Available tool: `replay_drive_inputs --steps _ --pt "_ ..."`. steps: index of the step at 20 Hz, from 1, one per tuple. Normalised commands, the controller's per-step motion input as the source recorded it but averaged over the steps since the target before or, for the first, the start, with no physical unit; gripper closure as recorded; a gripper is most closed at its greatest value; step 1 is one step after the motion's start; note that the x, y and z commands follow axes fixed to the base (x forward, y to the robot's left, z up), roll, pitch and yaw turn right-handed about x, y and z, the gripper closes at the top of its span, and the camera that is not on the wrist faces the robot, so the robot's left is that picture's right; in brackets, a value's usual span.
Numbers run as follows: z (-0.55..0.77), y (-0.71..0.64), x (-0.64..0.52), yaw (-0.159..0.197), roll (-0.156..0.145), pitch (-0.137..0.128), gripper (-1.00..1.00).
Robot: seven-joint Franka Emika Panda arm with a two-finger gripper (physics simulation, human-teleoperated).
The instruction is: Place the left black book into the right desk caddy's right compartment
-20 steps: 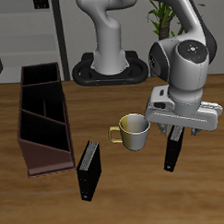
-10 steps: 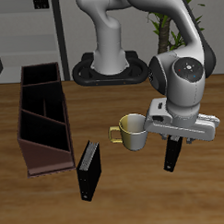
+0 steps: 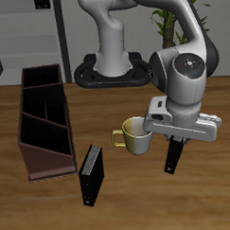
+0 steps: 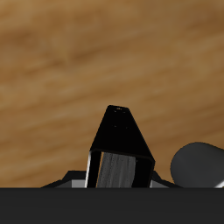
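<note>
My gripper (image 3: 177, 136) is shut on the upper end of the left black book (image 3: 173, 157), a slim all-black book that hangs nearly upright below the fingers, its lower end close to the wooden table. In the wrist view the book (image 4: 120, 147) points away from my gripper (image 4: 121, 181) toward the table, with its pale page edge showing. The right desk caddy (image 3: 27, 149), a long reddish-brown box with three sections in a row, stands well away across the table. Which end section is the right compartment cannot be told.
A yellow-white mug (image 3: 138, 135) stands right beside the held book, between it and the caddy; it also shows in the wrist view (image 4: 199, 165). Another black book (image 3: 91, 175) lies near the caddy's front end. The robot's base (image 3: 110, 65) stands at the back.
My gripper with the black book has shifted slightly toward the mug and the caddy side. The mug, the other book and the caddy have not moved.
</note>
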Motion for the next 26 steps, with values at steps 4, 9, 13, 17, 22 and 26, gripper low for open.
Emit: replay_drive_inputs --steps 4,9,13,17,22,26 --pt "0.33 0.05 -0.10 0.024 0.020 -0.022 1.00" --pt "0.67 0.09 -0.30 0.055 0.040 -0.076 1.00" --pt "0.53 -0.01 -0.35 0.059 0.034 -0.040 1.00" --pt "0.64 -0.11 -0.51 0.078 0.069 -0.074 1.00" --pt "0.29 -0.18 -0.31 0.067 -0.009 -0.044 1.00" --pt "0.50 -0.46 -0.57 0.030 -0.041 -0.049 1.00"
